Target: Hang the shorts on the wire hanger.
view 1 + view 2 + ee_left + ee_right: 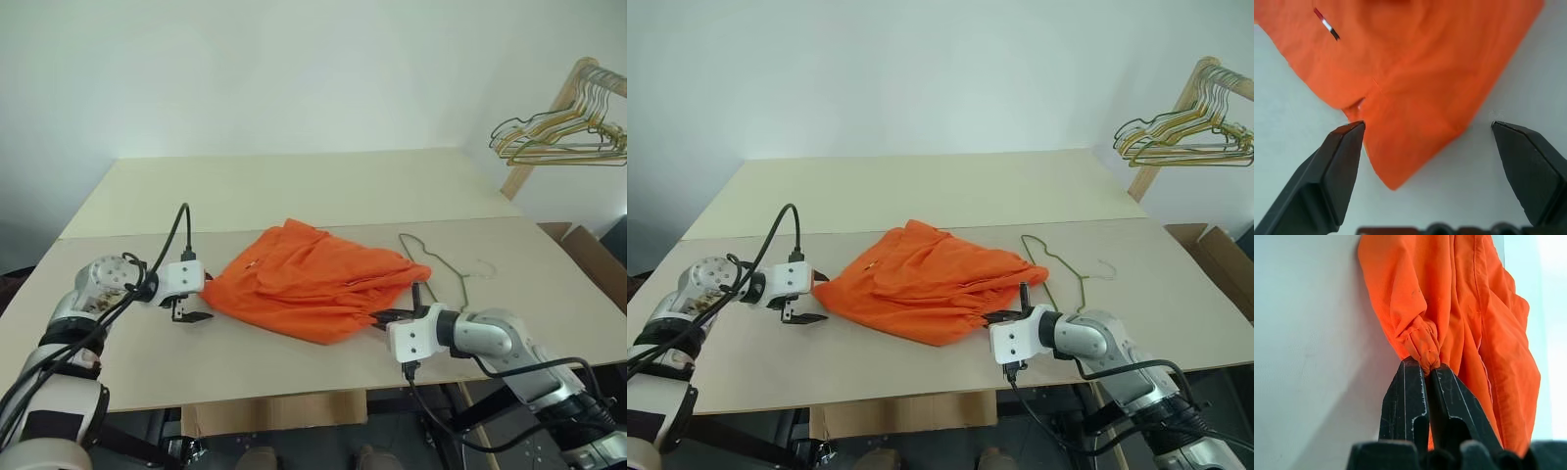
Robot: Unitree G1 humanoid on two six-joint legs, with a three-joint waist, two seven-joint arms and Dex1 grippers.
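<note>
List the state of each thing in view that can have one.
shorts: crumpled on the table, not hung
wire hanger: flat on the table, partly under the shorts
left claw: open, at a shorts corner
right claw: shut on a bunched fold of the shorts

We see a pale beige table before a plain white wall, with a wooden rack holding bunched hangers at right.

White-grey arms, black cables, black fingers
</note>
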